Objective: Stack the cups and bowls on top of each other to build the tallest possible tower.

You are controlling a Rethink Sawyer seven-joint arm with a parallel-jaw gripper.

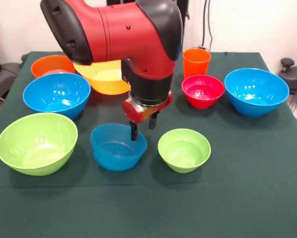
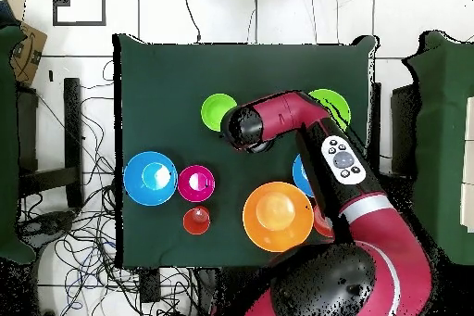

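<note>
Hanging over the small blue bowl [image 1: 118, 147] | end effector [image 1: 143, 127] fingers apart, one finger inside the rim, other behind it | bowl on green table [image 1: 237, 188] (between lime bowl [image 1: 36, 143] and small green bowl [image 1: 184, 149]) | no tower built.

yellow bowl [image 1: 106, 77] half behind arm [image 1: 138, 34], overhead gripper seemingly hidden under arm

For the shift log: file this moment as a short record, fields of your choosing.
gripper: gripper above small blue bowl, one finger at its far rim
grasp: nothing held
stacked so far: nothing, all bowls apart on the table
front row: large lime bowl, small blue bowl, small green bowl
cups seen: orange cup
</note>
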